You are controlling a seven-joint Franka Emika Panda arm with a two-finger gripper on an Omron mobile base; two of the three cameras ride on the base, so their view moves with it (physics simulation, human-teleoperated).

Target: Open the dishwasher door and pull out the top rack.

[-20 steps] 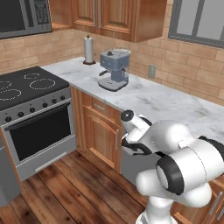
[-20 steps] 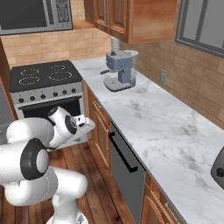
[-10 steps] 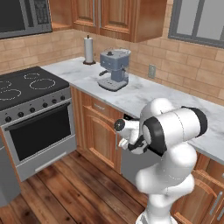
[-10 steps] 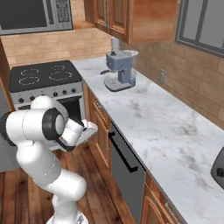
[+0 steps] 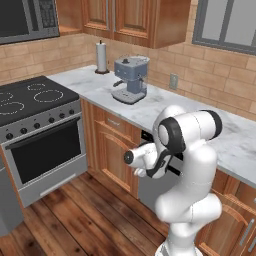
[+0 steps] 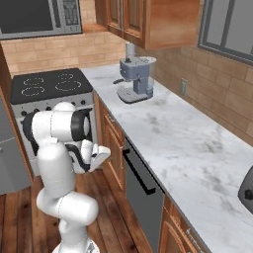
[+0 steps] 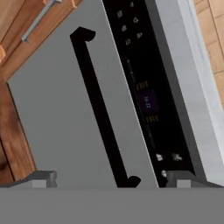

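My gripper [image 7: 109,177] faces the shut door [image 7: 65,118], jaws wide, holding nothing.
Arm hides most of it mid-frame; marble counter [image 6: 178,143], wood floor [image 5: 75,220].

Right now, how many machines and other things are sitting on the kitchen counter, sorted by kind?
Blue-grey coffee machine: 1
White paper towel roll on a stand: 1
Dark rounded object at the counter's far edge, unclear what it is: 1
Total: 3

Grey dishwasher door [image 7: 65,113] shut, dark bar handle [image 7: 103,113] beside black strip.
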